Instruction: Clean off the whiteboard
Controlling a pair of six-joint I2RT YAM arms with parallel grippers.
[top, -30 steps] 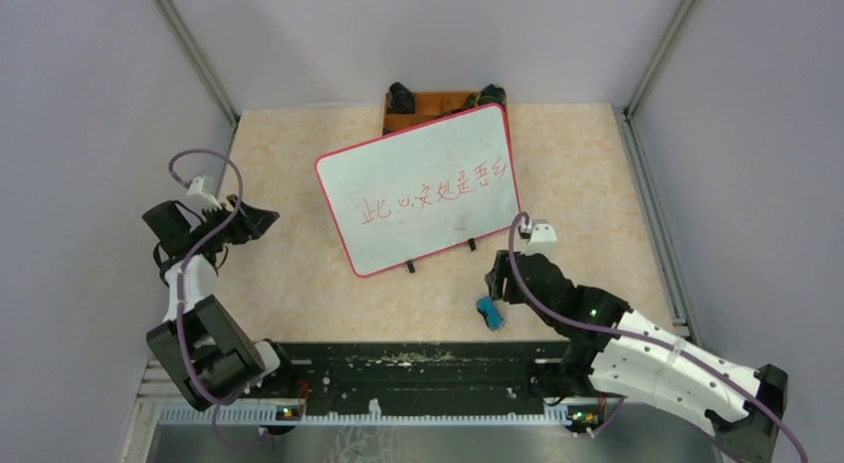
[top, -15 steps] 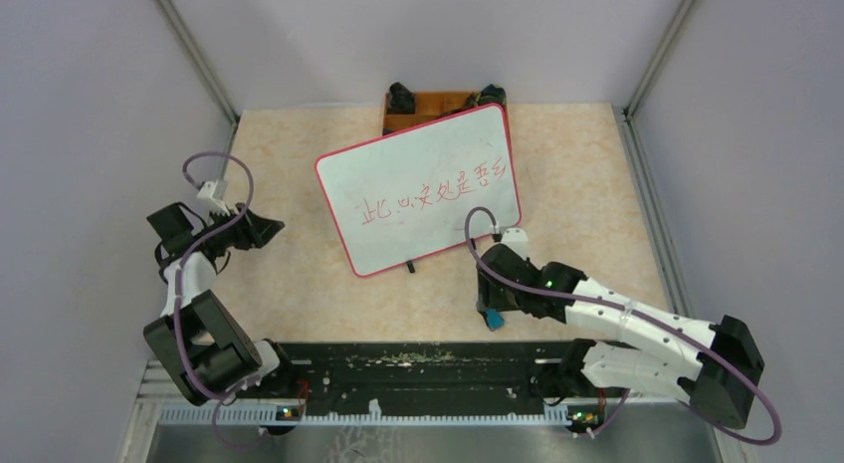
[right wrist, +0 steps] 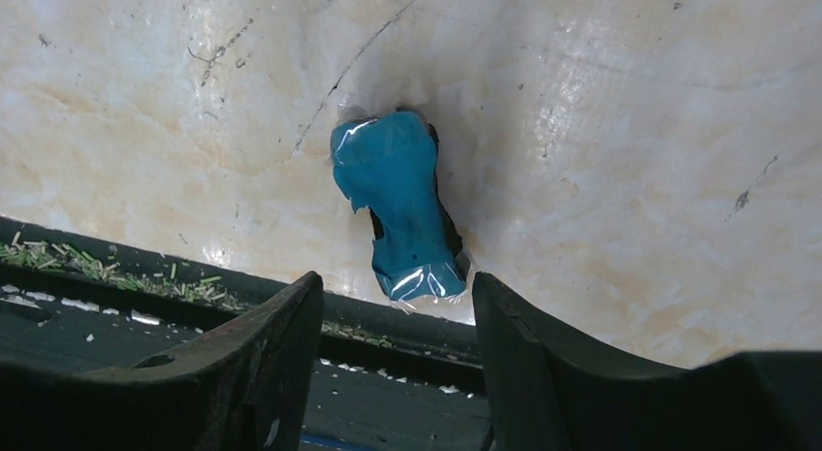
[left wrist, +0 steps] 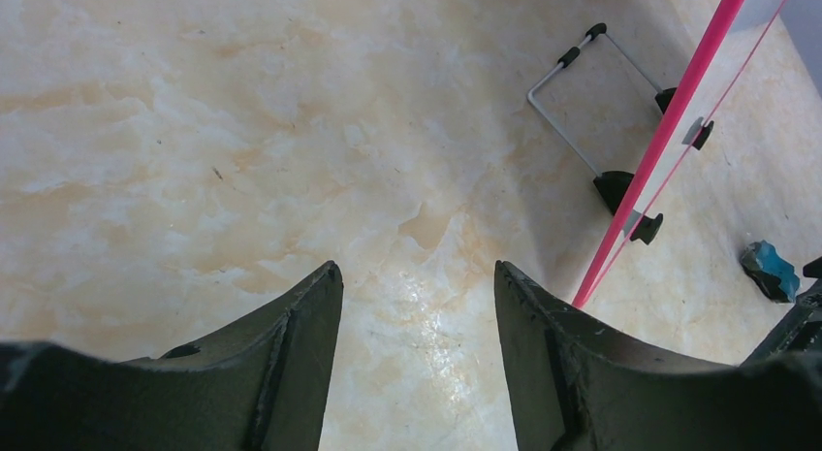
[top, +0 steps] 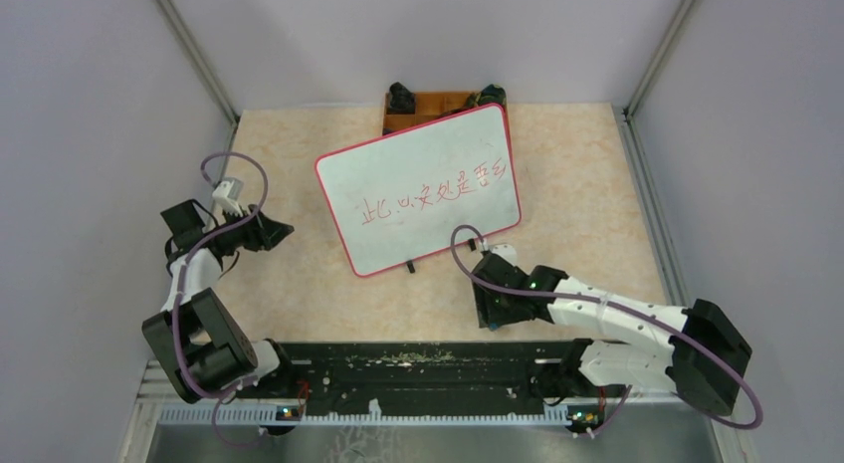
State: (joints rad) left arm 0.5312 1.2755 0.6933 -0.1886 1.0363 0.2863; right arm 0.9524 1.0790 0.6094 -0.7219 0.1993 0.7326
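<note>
The whiteboard [top: 418, 189] leans tilted at mid-table, red-rimmed, with red handwriting [top: 433, 196] across it. In the left wrist view its red rim [left wrist: 669, 121] shows edge-on at the right. A small blue wrapped pad [right wrist: 402, 209] lies on the table in front of the board, close to the black rail. My right gripper [right wrist: 397, 281] hovers open just above the pad's near end, which is not between its fingers. In the top view that gripper [top: 488, 319] covers the pad. My left gripper [top: 284, 229] is open and empty, left of the board, over bare table [left wrist: 417, 272].
A brown wooden tray [top: 428, 103] with dark items stands behind the board. The board's wire stand [left wrist: 572, 92] and black feet [left wrist: 645, 226] rest on the table. A black rail [top: 418, 363] with debris runs along the near edge. The blue pad [left wrist: 771, 270] shows at the far right.
My right arm has swung left and down over the blue pad, which it now hides from above. My left gripper has moved right toward the board, its jaws slightly narrower.
</note>
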